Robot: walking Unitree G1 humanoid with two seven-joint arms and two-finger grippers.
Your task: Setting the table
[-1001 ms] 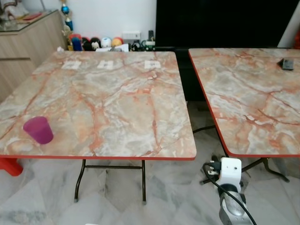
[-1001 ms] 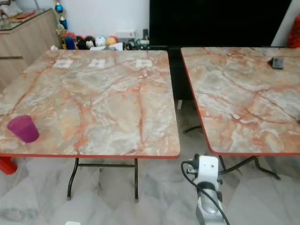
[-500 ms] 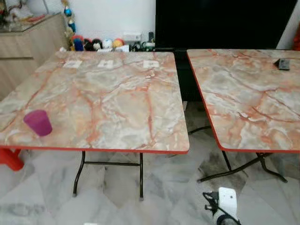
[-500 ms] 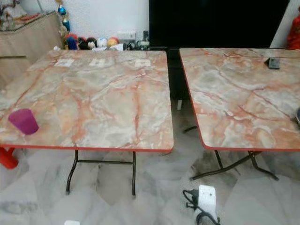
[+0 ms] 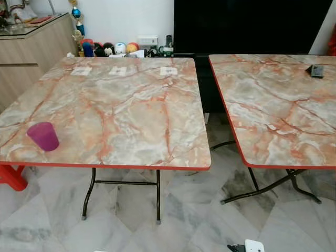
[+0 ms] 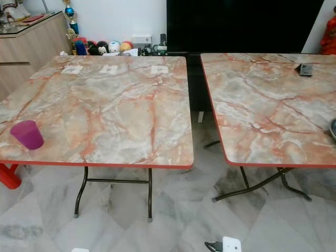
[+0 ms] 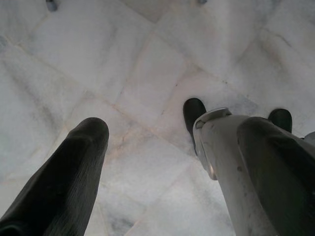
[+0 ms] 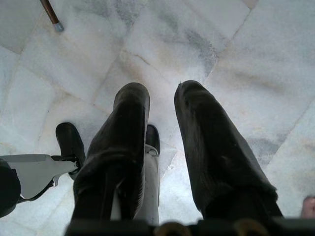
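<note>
A purple plastic cup (image 5: pixel 43 136) stands upright near the front left corner of the left marble-patterned table (image 5: pixel 131 110). A second such table (image 5: pixel 278 105) stands to its right across a narrow gap. Both arms hang low over the floor. Just the white top of my right wrist (image 5: pixel 253 246) shows at the bottom edge of the eye views. In the left wrist view my left gripper (image 7: pixel 177 129) is open wide above the floor tiles, holding nothing. In the right wrist view my right gripper (image 8: pixel 161 96) shows a narrow gap between its fingers, with nothing in it.
A small dark object (image 5: pixel 316 71) lies at the far right of the right table. A wooden cabinet (image 5: pixel 31 47) stands at the left, with toys (image 5: pixel 107 48) along the back wall. A red stool (image 5: pixel 9 178) sits under the left table. The dark rim of a dish (image 6: pixel 334 129) peeks in at the right edge.
My right arm has dropped from in front of the right table to the bottom edge of the picture. The camera has shifted, so both tables sit a little farther off.
</note>
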